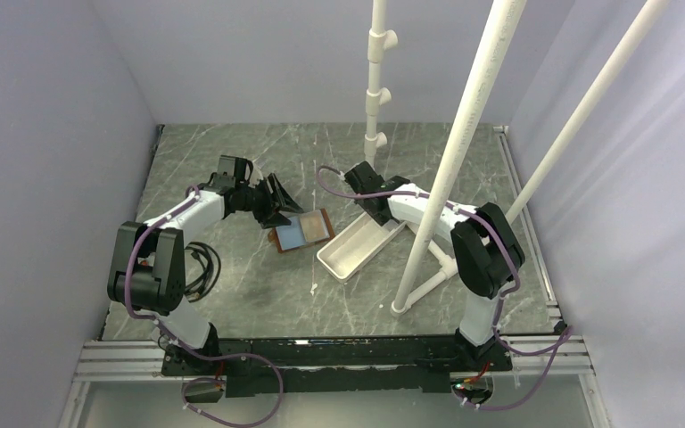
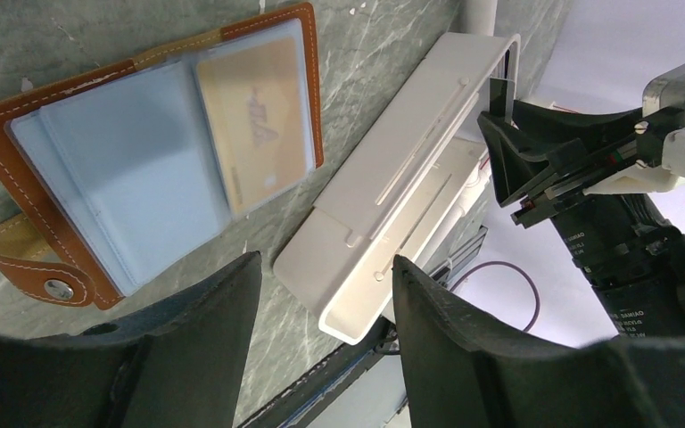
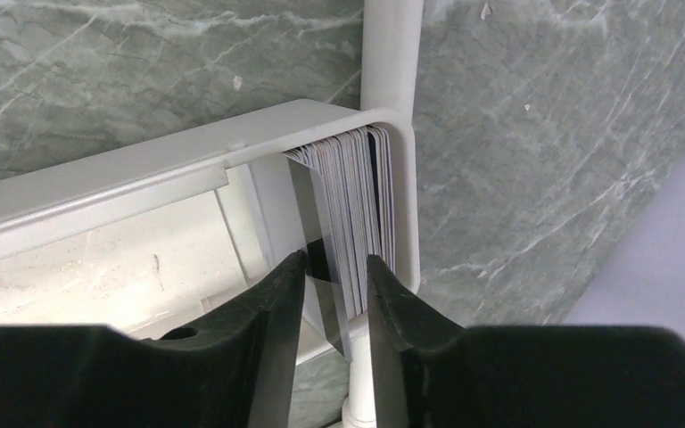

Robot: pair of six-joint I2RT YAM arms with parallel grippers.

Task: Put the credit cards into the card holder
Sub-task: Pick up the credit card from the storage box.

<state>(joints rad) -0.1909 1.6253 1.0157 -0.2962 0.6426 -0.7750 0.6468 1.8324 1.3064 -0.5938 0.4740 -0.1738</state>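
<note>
The card holder (image 1: 303, 232) lies open on the table, brown leather (image 2: 4, 134) with clear sleeves, and a gold credit card (image 2: 254, 125) sits in its right sleeve. My left gripper (image 2: 325, 267) hovers open just beside it, with nothing between its fingers. Several credit cards (image 3: 361, 187) stand on edge at the end of the white tray (image 3: 143, 165). A dark card (image 3: 319, 236) leans out from that stack. My right gripper (image 3: 336, 263) straddles the stack's near edge with its jaws narrow. A gap shows between its right finger and the dark card.
White pipe posts rise from the table; one (image 3: 392, 53) stands right behind the tray's end and another slants across the right arm (image 1: 450, 169). The white tray (image 1: 357, 250) lies diagonally right of the card holder. Grey walls close in on both sides.
</note>
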